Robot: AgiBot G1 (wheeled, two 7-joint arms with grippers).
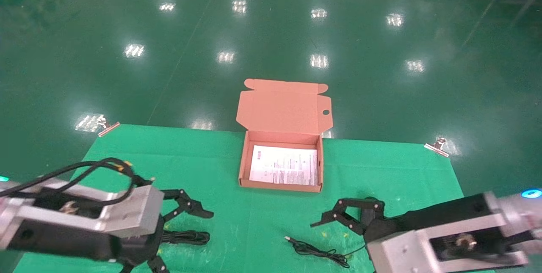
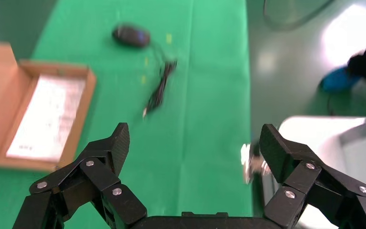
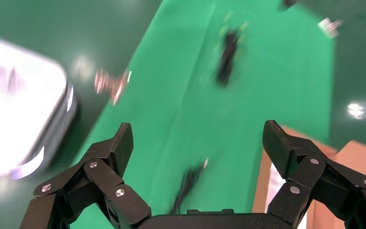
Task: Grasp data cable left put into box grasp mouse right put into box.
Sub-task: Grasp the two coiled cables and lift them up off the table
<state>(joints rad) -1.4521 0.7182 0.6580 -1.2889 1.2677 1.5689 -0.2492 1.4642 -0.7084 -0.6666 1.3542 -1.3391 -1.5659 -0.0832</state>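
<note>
Right now nothing is packed: the shallow salmon-brown cardboard box (image 1: 280, 167) sits open at twelve o'clock on the green-covered desk (image 1: 381, 167), its lid propped back and only a white printed leaflet (image 1: 283, 165) lying in its tray.

At about eight o'clock the left tool (image 1: 180, 233) hangs with its black fingers spread wide, released and empty. The thin black data cable (image 1: 186, 237), a narrow bundle of loops, lies on the cloth directly under it, just beside the lower finger.

Over at four o'clock the right tool (image 1: 338, 218) is equally splayed and holds nothing. From the head view the small black oval mouse is hidden behind that tool, but the left wrist camera shows the mouse (image 2: 131, 35) resting on the cloth, its thin cord (image 1: 317, 251) trailing toward six o'clock.

As I see it, the risks are plain. A limp bundle could slip out if the fingers pinch only a loop or two, and it might unravel on the way over. The mouse's loose cord could drag, snag on the box wall, or hang outside the tray.
</note>
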